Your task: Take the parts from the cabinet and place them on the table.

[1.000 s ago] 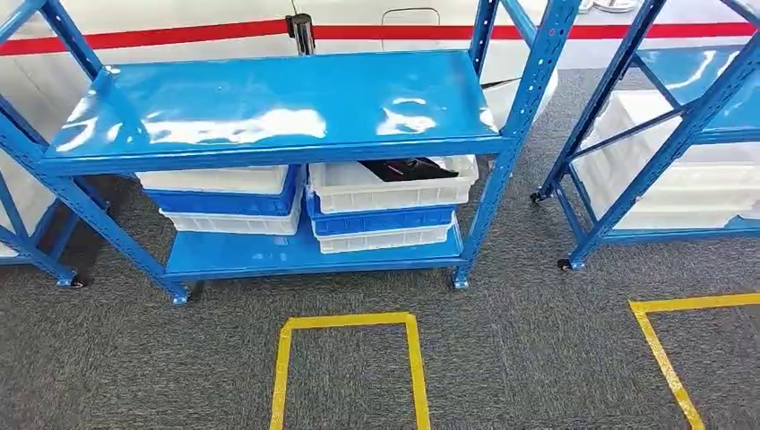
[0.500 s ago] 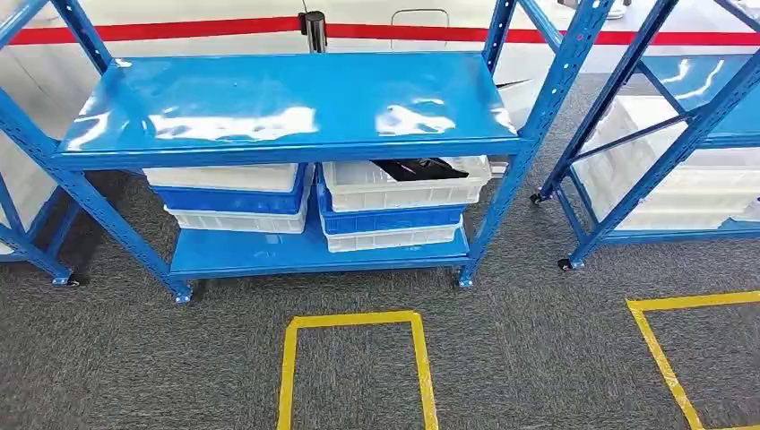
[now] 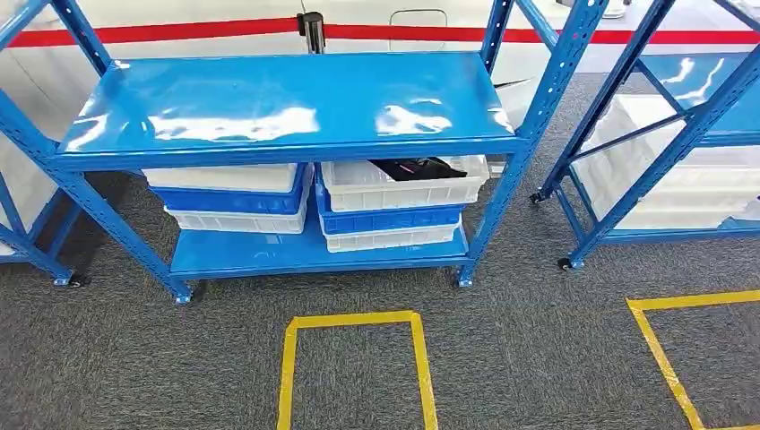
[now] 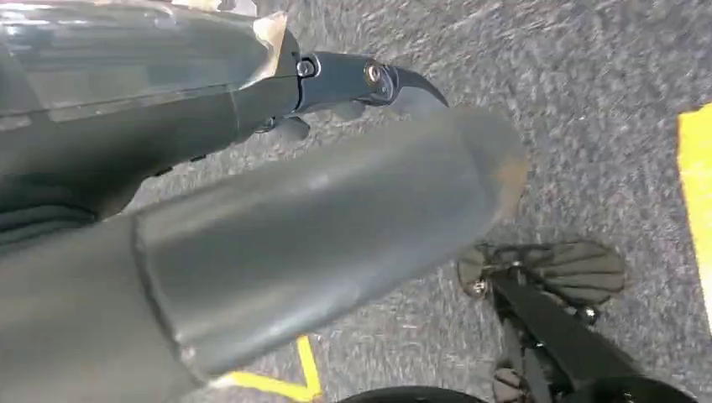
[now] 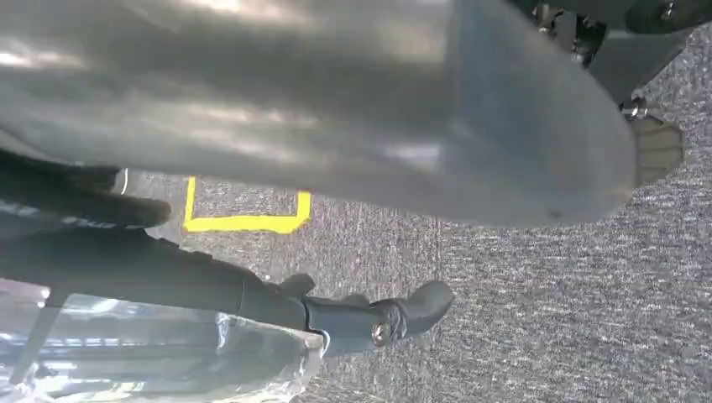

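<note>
The cabinet is glossy blue, holding white bins and blue bins. Black parts lie in one white bin. Yellow tape marks the speckled grey carpet; a red stripe crosses the white wall.

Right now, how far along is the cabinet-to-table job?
Done: nothing yet. The dark part lies in the top white bin under the blue rack's shelf.
In hand: nothing. The left hand and right hand hang over the carpet, fingers apart.
Left: reach in, grasp the part, carry it to the table.
</note>
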Controlling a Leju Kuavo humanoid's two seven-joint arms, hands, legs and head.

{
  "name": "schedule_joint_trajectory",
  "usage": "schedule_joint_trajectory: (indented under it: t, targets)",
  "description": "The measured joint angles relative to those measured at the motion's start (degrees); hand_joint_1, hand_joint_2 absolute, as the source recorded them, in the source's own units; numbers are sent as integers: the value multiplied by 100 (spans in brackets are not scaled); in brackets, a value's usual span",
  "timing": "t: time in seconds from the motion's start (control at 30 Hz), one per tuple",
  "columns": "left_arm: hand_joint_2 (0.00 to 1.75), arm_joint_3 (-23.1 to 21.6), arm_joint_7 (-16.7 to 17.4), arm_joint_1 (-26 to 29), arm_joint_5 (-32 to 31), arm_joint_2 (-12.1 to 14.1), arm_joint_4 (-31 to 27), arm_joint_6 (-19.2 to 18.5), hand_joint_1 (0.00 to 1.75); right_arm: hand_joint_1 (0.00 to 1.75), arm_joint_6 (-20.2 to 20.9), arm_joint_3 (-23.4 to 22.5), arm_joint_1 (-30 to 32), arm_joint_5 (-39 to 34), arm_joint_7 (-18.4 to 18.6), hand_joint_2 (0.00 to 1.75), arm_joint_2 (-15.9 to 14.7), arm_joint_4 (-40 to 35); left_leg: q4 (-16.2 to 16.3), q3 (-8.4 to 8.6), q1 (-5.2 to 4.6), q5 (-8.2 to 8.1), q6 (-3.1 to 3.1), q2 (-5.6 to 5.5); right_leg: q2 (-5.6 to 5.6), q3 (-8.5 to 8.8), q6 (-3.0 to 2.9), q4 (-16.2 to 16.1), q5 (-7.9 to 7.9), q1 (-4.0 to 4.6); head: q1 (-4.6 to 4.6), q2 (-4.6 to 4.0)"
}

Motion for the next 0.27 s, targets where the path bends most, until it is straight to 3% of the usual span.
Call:
schedule_joint_trajectory:
  t: [0.27]
  targets:
    - [0,-835,173,321,1156,170,-234,-216,0,0,230,533,241,-650,-46,0,-90,-253,0,-3,6,0,0,1,1,2,0,0,0,1,-2,0]
